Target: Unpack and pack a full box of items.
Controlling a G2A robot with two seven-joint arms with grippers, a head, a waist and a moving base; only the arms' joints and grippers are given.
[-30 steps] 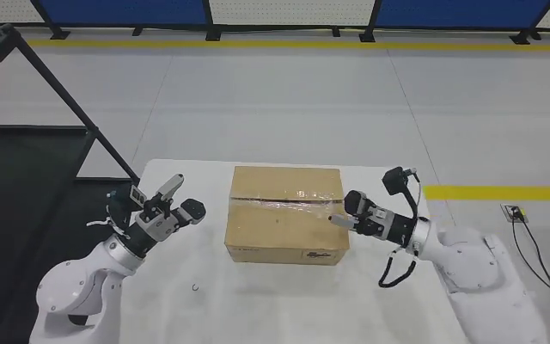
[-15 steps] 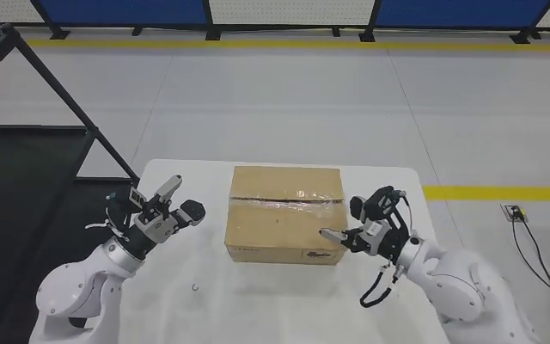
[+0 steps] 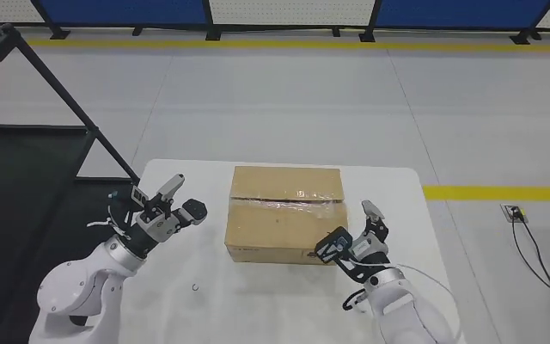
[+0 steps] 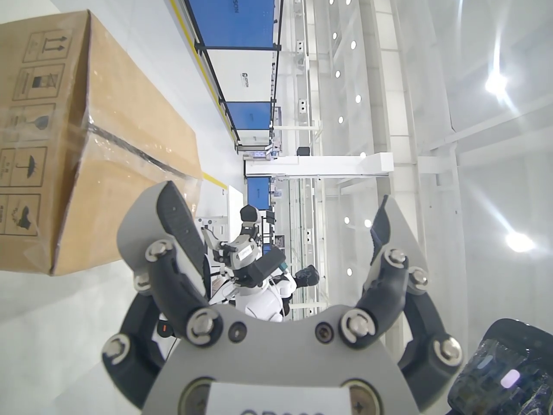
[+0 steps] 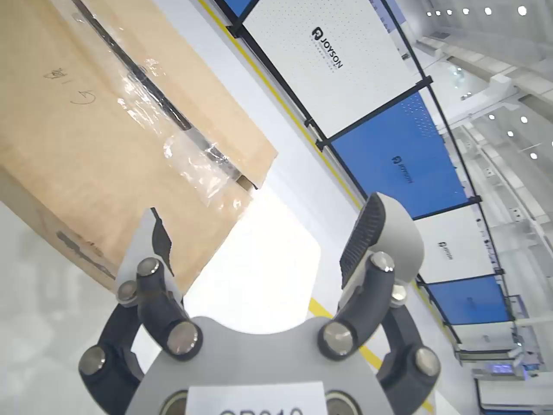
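Note:
A closed cardboard box (image 3: pixel 286 212) sits in the middle of the white table (image 3: pixel 275 297), its top seam sealed with clear tape (image 3: pixel 284 199). In the right wrist view the tape's crumpled end (image 5: pixel 207 174) lies at the box (image 5: pixel 108 110) edge. My right gripper (image 3: pixel 363 225) stands open just off the box's front right corner, nothing between its fingers (image 5: pixel 367 226). My left gripper (image 3: pixel 168 199) is open too, hanging over the table left of the box and apart from it. The left wrist view has the box (image 4: pixel 86 131) at its left side, not ahead of the empty left gripper (image 4: pixel 281 222).
A small dark ring-like bit (image 3: pixel 196 287) lies on the table in front of the left arm. A black frame (image 3: pixel 60 95) stands off the table's left side. Bare tabletop runs along the front of the box.
My right arm has swung from the box's right side, at the tape end, back and round to the front right corner. The left arm and the box have not moved.

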